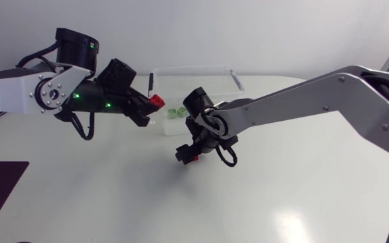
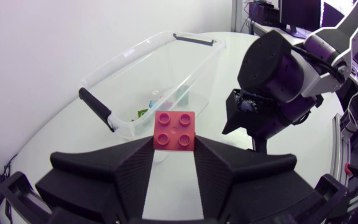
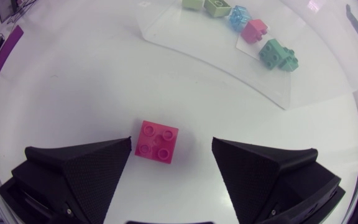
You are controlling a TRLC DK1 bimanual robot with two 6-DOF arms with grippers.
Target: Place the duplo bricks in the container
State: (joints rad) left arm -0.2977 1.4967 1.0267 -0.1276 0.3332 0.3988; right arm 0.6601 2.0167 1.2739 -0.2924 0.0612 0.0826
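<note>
Near the clear plastic container [image 2: 129, 53], my left claw [image 2: 174, 148] gripped a red square duplo brick [image 2: 174, 129]. Over the white counter [image 3: 73, 93], my right claw [image 3: 171, 142] stood open, a pink square brick [image 3: 157, 142] between its fingers [image 3: 86, 168].

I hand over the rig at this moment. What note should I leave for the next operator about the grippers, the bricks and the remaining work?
Left gripper: shut on a red brick, held in the air at the near rim of the container.
Right gripper: open, above a pink brick that lies on the table between its fingers, not gripped.
Done: several bricks lie in the container, among them a teal brick.
To do: drop the red brick in, then pick up and place the pink brick.
</note>
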